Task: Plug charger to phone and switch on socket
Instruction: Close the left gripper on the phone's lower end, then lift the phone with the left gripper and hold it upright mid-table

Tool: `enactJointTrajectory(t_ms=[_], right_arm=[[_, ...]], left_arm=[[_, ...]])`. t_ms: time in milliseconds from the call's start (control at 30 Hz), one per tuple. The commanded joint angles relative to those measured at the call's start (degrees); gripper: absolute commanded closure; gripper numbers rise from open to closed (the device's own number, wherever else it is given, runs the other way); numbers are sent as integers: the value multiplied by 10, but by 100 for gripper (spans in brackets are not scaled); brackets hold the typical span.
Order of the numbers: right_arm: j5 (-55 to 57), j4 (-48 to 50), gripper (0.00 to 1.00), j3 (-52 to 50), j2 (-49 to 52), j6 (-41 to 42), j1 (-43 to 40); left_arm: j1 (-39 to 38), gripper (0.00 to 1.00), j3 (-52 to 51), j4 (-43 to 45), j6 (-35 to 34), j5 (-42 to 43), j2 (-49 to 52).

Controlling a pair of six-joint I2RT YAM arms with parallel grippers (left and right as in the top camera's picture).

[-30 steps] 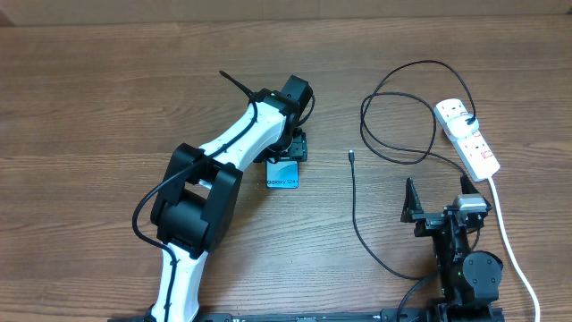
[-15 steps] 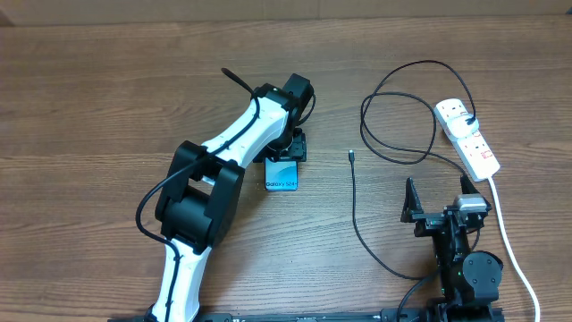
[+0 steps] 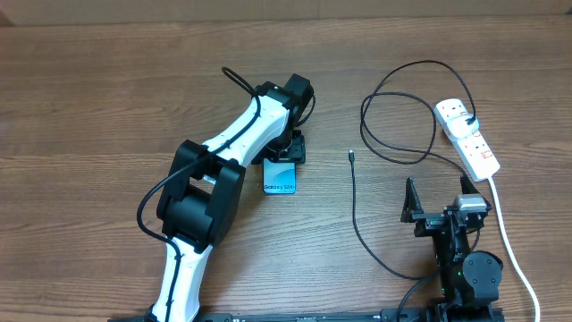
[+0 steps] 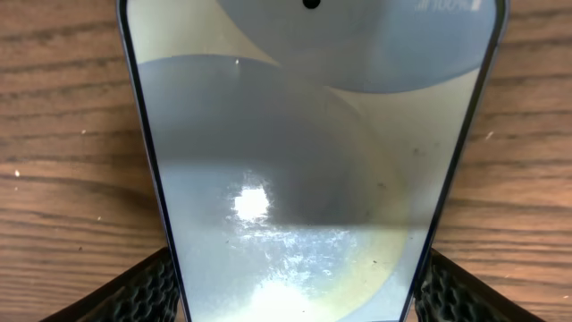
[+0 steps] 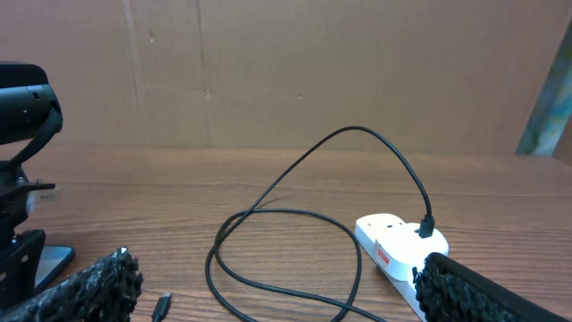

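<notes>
Left gripper (image 3: 288,148) was closed on the phone (image 3: 281,175). Its pads (image 4: 152,284) touched both long edges, screen facing the wrist cam. The charger (image 3: 355,210) had its tip lying bare on the table, well right of that gripper and apart from the phone, ahead-left of the right gripper (image 3: 438,204). Right gripper had its fingers spread wide, holding nothing. The socket (image 3: 471,143) sat ahead-right of it, with the charger's plug seated in it.

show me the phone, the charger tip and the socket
phone (image 3: 281,177): overhead view, on its light blue screen
charger tip (image 3: 351,156): overhead view, on the free connector end
socket (image 3: 468,136): overhead view, on the middle of its white body
</notes>
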Motion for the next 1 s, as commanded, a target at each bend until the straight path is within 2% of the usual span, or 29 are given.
enactJointTrajectory(t_ms=[0,333,467,800,967], right_arm=[[-3,4,0,-6,-5,-1,-2],[-3,4,0,-6,-5,-1,-2],[-3,4,0,-6,-5,-1,-2],[-3,4,0,-6,-5,-1,-2],[-3,4,0,-6,-5,-1,-2]], left_arm=[[3,26,19,-4,-3,-9,7],[3,26,36,-21,-3,-24,7],[4,26,46,-37,-3,-5,7],[27,28,101,-97,-3,75,7],[44,26,108,-111,-3,144,7]])
